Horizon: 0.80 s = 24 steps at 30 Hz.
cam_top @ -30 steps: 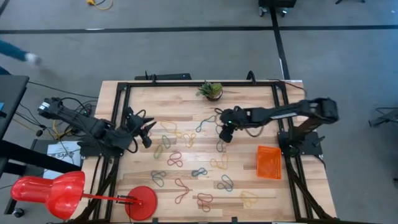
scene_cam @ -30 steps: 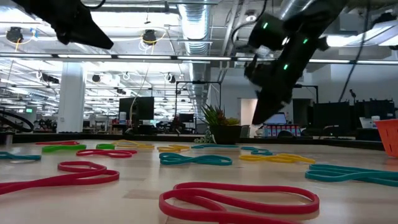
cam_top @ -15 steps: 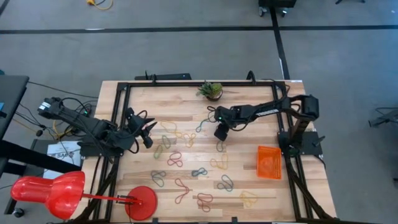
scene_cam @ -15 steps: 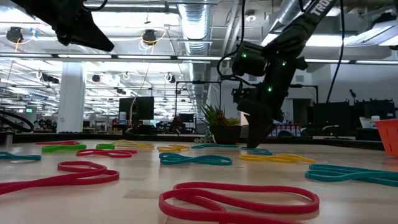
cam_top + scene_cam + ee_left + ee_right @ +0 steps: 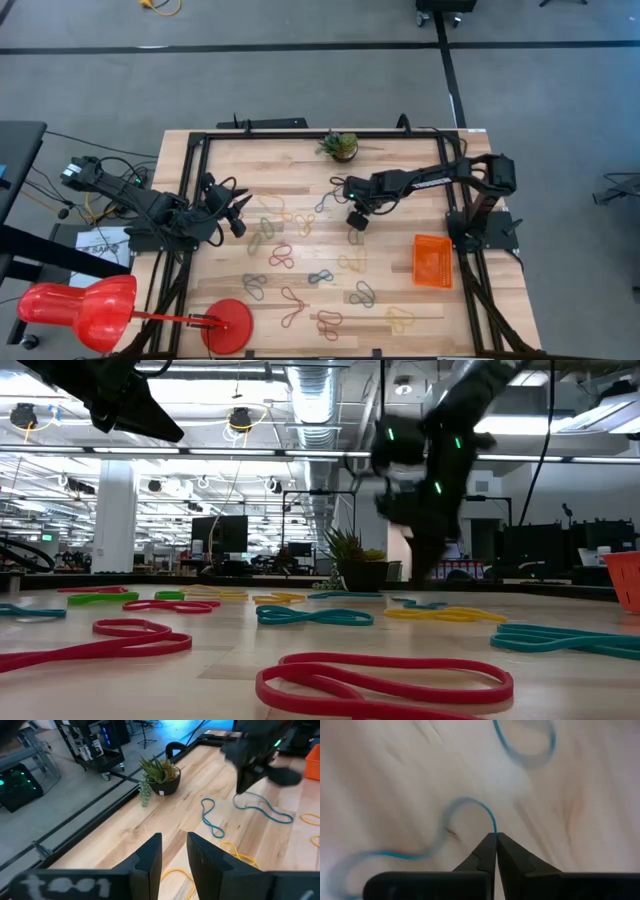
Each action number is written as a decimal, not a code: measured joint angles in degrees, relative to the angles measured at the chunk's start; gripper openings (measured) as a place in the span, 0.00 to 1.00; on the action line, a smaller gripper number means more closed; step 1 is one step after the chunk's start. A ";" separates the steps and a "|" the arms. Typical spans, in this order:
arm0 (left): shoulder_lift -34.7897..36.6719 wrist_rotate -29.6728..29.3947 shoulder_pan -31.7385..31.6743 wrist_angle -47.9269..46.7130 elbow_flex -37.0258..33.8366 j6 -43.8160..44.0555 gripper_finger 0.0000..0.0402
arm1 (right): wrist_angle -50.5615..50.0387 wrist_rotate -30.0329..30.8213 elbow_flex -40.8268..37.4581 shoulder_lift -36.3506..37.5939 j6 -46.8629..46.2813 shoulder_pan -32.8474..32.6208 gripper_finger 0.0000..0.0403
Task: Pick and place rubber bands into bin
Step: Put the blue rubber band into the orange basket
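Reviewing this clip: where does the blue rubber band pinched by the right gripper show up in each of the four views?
High view: blue rubber band under the right gripper, mid-table.
Low view: not discernible; the gripper blurs above the table.
Left wrist view: band trailing from that gripper.
Right wrist view: band between shut fingertips.
Shared landmark: potted plant.

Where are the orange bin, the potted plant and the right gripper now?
orange bin (image 5: 431, 260): high view, middle of its floor.
potted plant (image 5: 341, 145): high view, its leaves.
right gripper (image 5: 496, 836): right wrist view, fingertips shut on a blue rubber band (image 5: 470, 802).
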<state>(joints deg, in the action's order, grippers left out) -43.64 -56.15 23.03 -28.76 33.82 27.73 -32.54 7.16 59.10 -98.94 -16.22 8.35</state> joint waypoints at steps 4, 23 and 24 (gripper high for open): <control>0.07 -0.70 0.00 -0.11 0.00 -0.04 0.20 | -18.33 3.14 6.59 5.26 -3.02 -3.19 0.01; 0.13 -1.54 0.00 -0.17 -0.02 0.03 0.20 | -54.97 -8.83 9.65 26.54 -57.06 -37.52 0.00; 0.11 -1.54 0.00 -0.17 -0.02 0.04 0.20 | -55.59 -8.81 9.27 26.65 -59.50 -39.15 0.00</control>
<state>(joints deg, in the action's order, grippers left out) -43.53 -57.69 23.03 -28.93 33.80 27.77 -88.13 -1.65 68.37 -72.30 -75.72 -30.80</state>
